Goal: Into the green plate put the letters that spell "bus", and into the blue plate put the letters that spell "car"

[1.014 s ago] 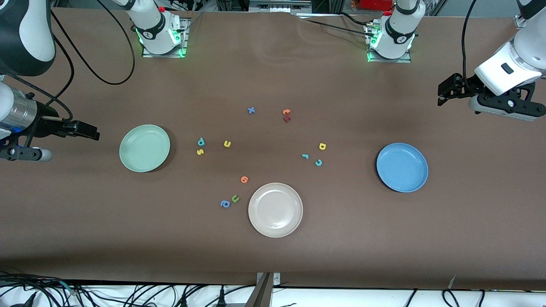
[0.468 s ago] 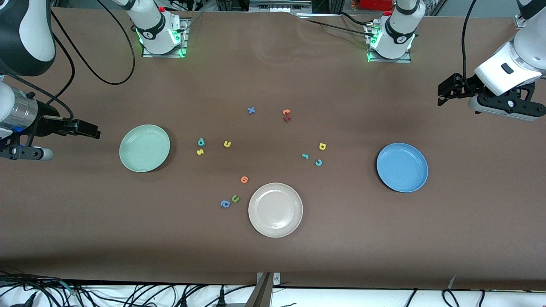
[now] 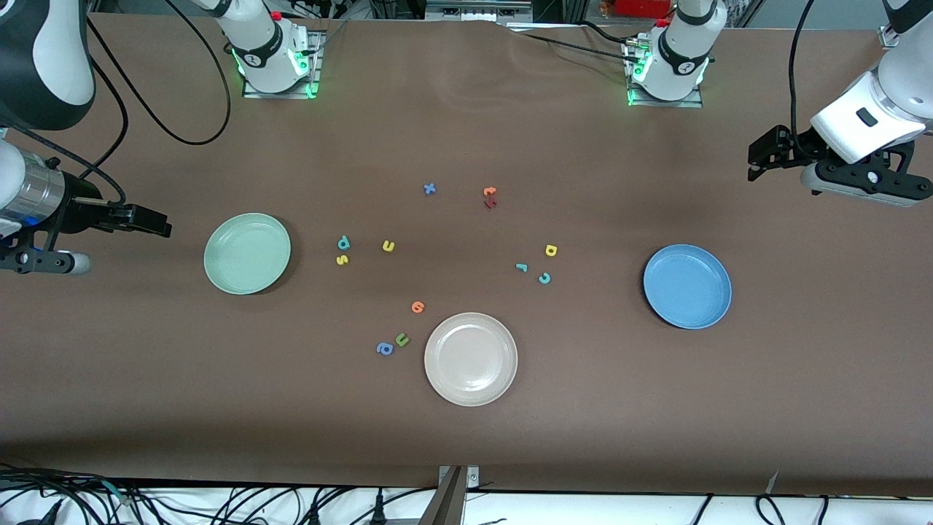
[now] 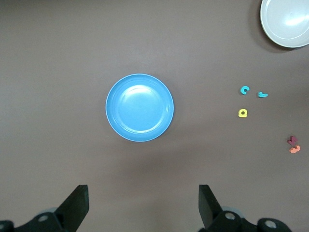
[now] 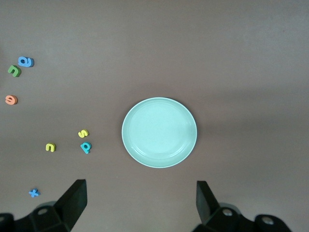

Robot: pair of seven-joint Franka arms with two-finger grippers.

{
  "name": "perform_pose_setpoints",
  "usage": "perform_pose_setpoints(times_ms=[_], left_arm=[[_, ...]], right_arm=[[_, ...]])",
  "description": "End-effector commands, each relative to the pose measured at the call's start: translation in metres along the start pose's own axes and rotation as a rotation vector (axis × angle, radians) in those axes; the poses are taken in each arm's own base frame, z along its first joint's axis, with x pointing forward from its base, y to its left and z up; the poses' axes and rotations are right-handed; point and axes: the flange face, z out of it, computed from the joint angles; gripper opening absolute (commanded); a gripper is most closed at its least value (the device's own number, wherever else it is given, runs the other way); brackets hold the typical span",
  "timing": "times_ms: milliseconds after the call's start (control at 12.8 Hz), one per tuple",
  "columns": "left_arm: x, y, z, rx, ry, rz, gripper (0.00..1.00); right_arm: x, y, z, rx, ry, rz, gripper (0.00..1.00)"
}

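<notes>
Front view. Green plate (image 3: 247, 253) toward the right arm's end of the table, blue plate (image 3: 686, 286) toward the left arm's end, both empty. Teal b (image 3: 343, 243) close to yellow s (image 3: 342, 259) and near yellow u (image 3: 388, 246): one group beside the green plate, probably laid so for a short carry. Yellow a (image 3: 551, 250), teal r (image 3: 522, 267) and teal c (image 3: 544, 278) close together, between the beige plate (image 3: 471, 359) and the blue plate, a little farther from the camera than both. Decoys apart from these groups: green u (image 3: 401, 339) and blue a (image 3: 384, 349) just beside the beige plate, orange letter (image 3: 418, 307) near them, blue x (image 3: 429, 189) and a red-orange pair (image 3: 490, 197) farther from the camera. Right gripper (image 3: 149, 222) up over the bare table at the right arm's end, beside the green plate; left gripper (image 3: 762, 153) up over the bare table at the left arm's end. Nothing held, no letter moved yet.

Left wrist view. Fingers (image 4: 77, 205) spread fully wide, nothing between. Blue plate straight under the camera, the car letters to one side. Seems a waiting pose for a look over the work area.

Right wrist view. Fingers (image 5: 75, 198) spread fully too, empty. Green plate centred, the bus letters near its rim, the decoys well apart. Likely ready to descend on the first letter.
</notes>
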Motion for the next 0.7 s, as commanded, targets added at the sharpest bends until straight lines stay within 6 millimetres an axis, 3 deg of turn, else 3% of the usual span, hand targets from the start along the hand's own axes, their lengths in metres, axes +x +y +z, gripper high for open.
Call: perform_pose_setpoints(times_ms=[0,624], left_arm=[[0.0035,-0.0039,-0.004,0.008,-0.009,0.018,1.0],[0.0035,-0.0039,-0.004,0.008,-0.009,0.006,1.0]], right_arm=[[-0.0044,0.0004,-0.0004,0.011,-0.01,-0.008,1.0],[-0.0044,-0.0002,-0.0018,0.007,-0.007,-0.004,1.0]])
